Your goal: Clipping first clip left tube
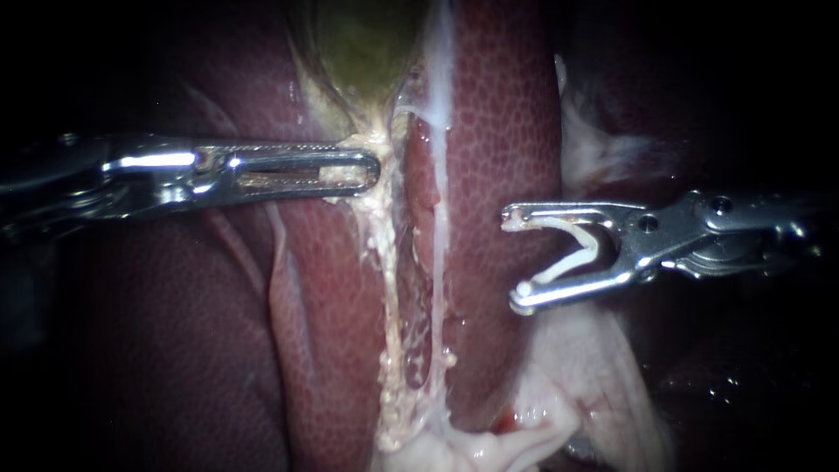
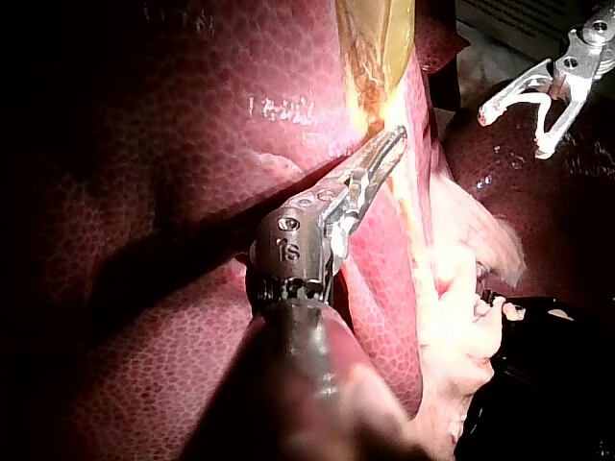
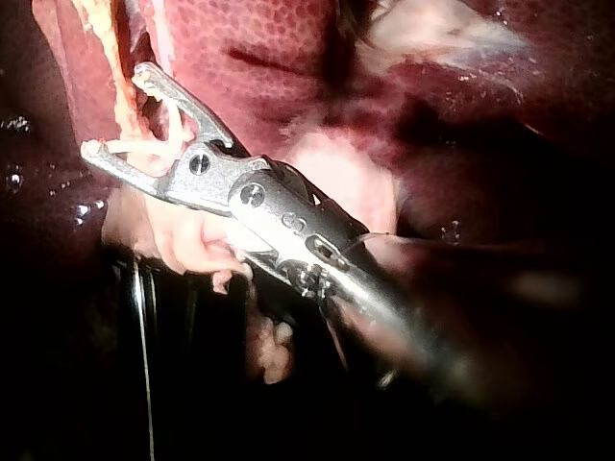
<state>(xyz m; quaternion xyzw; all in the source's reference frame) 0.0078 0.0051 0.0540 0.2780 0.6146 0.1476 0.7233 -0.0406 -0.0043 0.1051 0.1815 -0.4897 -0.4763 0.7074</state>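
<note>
The left tube (image 1: 384,262) is being held taut, a pale, crusted strand running away from just beside the tip of the left instrument (image 1: 369,170). That instrument's jaws are being pressed together on the yellowish neck tissue of the gallbladder (image 1: 367,44). The right instrument (image 1: 516,260) is being held well short of the tube, with its jaws spread wide and grasping an open white clip (image 1: 572,253) seated between them. Trouble is being set up by what is lying ahead of those jaws. The thinner, whitish right tube (image 1: 440,245) is being presented first, with the left tube just beyond it. So both could be gathered into the clip, or the wrong one alone, if the jaws are driven straight in. A rounded fold of liver (image 1: 498,131) is also being offered directly ahead of the jaw tips and could be pinched or scraped. If the left jaws' hold is lost on that slick tissue, the strand would be slackened and the clip seated askew. Every surface is being shown wet and glistening, and soft pale tissue (image 1: 577,385) is being draped under the lower right jaw. Room is being judged tight: only a narrow slit is being left between the two tubes, though dark open space is being left behind the right jaws.
</note>
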